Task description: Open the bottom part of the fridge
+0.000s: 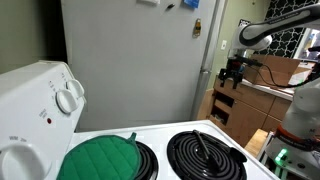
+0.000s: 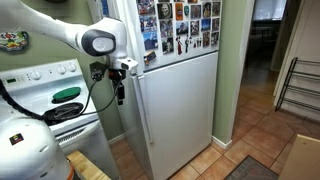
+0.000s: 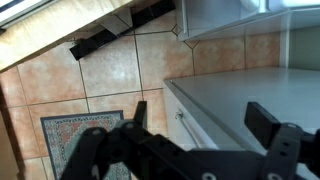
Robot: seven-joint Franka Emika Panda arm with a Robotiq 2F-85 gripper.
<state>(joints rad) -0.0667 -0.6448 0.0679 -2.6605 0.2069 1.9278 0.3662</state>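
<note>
The fridge (image 1: 130,60) is a tall pale box; its front shows in an exterior view (image 2: 185,60) with photos on the upper door. The bottom part of the fridge (image 2: 180,110) is a plain white door that looks shut; it shows edge-on in an exterior view (image 1: 205,90). My gripper (image 2: 118,90) hangs at the door's handle edge, at the level of its top, and also shows in an exterior view (image 1: 232,72). In the wrist view the gripper (image 3: 200,120) is open and empty, its fingers spread either side of the white door face (image 3: 240,85) and its long handle (image 3: 185,125).
A white stove (image 1: 40,100) with a green pot holder (image 1: 98,158) on a burner stands beside the fridge. Brown wooden drawers (image 1: 225,105) are behind the gripper. The floor is tiled, with a patterned rug (image 3: 65,135). A metal rack (image 2: 298,85) stands by the doorway.
</note>
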